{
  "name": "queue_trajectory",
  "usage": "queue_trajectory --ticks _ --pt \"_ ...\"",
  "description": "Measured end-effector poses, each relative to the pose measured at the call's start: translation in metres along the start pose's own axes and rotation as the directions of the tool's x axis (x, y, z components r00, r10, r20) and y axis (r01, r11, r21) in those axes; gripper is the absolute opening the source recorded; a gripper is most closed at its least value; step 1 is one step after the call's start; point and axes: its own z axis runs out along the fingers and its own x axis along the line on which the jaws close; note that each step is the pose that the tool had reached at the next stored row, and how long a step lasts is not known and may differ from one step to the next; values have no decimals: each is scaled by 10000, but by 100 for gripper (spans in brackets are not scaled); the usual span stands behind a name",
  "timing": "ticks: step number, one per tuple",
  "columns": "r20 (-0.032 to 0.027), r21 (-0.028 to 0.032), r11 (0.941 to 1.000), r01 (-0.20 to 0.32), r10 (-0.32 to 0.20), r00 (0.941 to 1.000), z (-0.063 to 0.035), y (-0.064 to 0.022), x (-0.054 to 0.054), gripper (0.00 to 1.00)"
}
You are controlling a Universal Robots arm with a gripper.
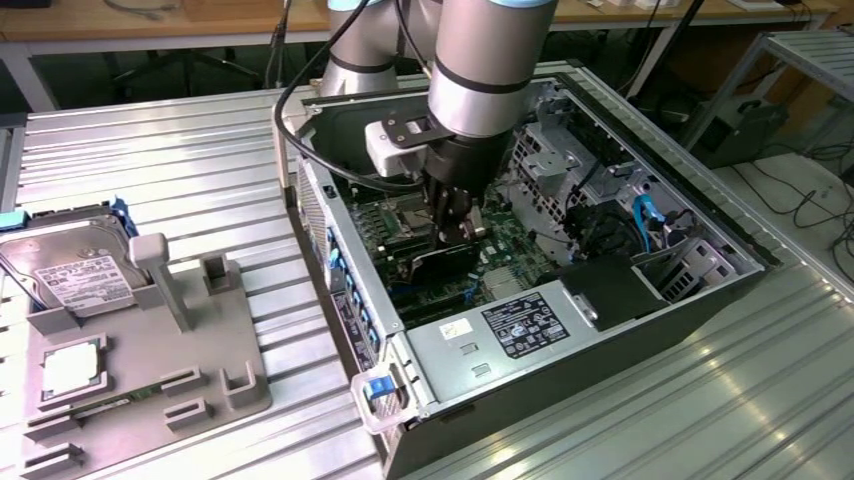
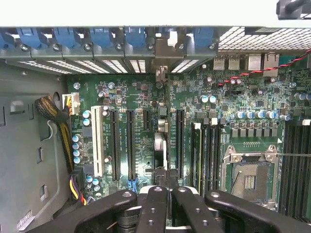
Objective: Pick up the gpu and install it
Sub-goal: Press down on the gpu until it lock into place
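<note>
- The gripper (image 1: 454,228) sits inside the open computer case (image 1: 694,290) at the centre of the exterior view, its black fingers (image 2: 154,208) pressed together on the top edge of the gpu (image 1: 445,262).
- In the wrist view the gpu (image 2: 164,145) is seen edge-on as a thin upright strip running from between the fingers toward the rear slot brackets (image 2: 163,60), standing over the green motherboard (image 2: 233,97) among the long black expansion slots (image 2: 130,143).
- In the exterior view the card appears as a dark, slightly tilted plate just below the fingers, low over the motherboard; whether it is fully seated cannot be told.
- An empty processor socket (image 2: 249,179) lies beside the memory slots.
- A white slot (image 2: 98,141) stands next to a braided cable bundle (image 2: 60,121).
- The silver arm (image 1: 487,60) comes down from the top centre of the exterior view, a black cable (image 1: 287,110) looping beside it.
- On the exterior view's left, a grey fixture tray (image 1: 234,330) rests on the ribbed metal table (image 1: 187,160), carrying a hard drive (image 1: 74,270) and a square processor chip (image 1: 70,368).
</note>
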Motion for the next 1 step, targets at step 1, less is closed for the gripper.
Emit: queue_trajectory --ticks 1 --pt "1 0 10000 0 0 10000 0 0 0 11"
